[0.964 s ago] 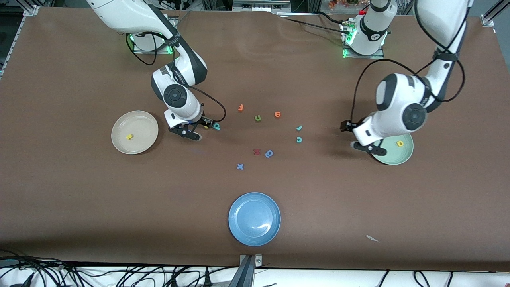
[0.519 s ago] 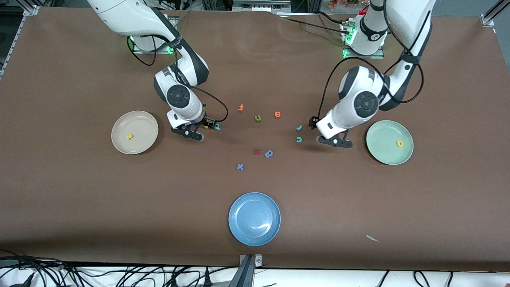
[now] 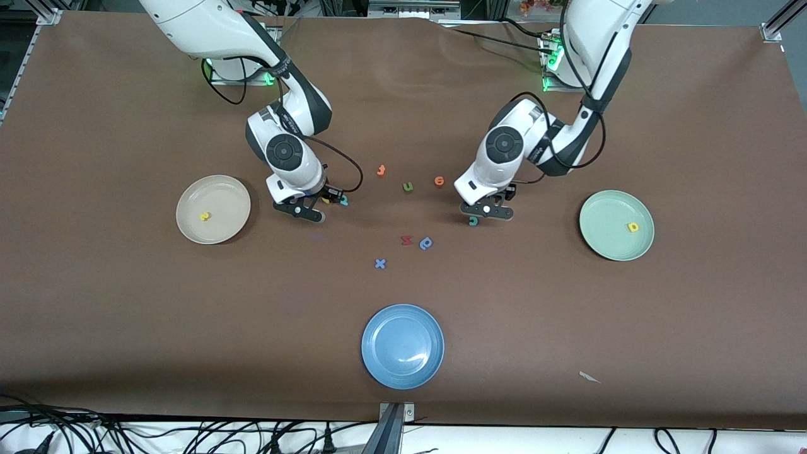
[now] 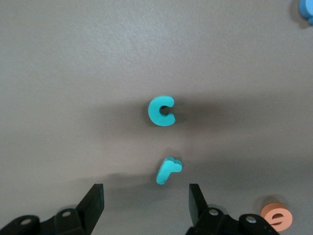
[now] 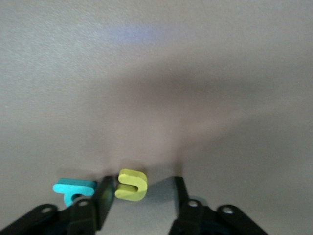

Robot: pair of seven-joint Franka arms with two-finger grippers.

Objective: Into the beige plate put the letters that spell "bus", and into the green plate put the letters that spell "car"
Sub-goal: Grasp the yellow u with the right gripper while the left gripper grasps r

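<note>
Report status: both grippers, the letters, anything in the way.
Right gripper open, low, straddling yellow "s"; teal "b" just outside one finger. Left gripper open above teal "r", teal "c" close by. Nothing blocking.

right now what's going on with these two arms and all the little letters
Both arms are sorting foam letters into plates. The right gripper is low on the table with its fingers either side of the yellow "s", not yet clamped; the teal "b" lies just outside one finger. The left gripper is open over the teal "r", with the teal "c" close by. The beige plate holds a yellow "u"; the green plate holds a yellow "a".
</note>
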